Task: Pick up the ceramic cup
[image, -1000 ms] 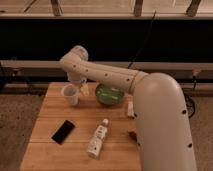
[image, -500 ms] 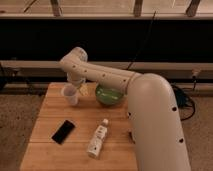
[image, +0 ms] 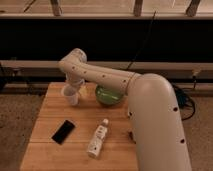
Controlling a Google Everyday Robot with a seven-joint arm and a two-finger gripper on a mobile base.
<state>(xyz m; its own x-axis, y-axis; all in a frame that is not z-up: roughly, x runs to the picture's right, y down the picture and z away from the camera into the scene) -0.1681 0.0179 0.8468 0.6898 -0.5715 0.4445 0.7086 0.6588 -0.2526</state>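
The ceramic cup [image: 70, 95] is small, white and handleless, and stands on the far left part of the wooden table [image: 45, 145]. My gripper [image: 76, 83] is at the end of the white arm that reaches in from the right. It sits directly above and just behind the cup's rim, close to or touching it. A gripper fingertip shows just right of the cup, and the wrist hides the far side of the cup.
A wide green bowl [image: 107, 96] sits right of the cup, partly behind the arm. A white labelled bottle [image: 97, 137] lies on its side in the table's middle. A black phone [image: 63, 131] lies at the front left. A dark window wall runs behind the table.
The arm has shifted slightly left and down toward the cup. The cup, bowl, bottle and phone have stayed where they were.
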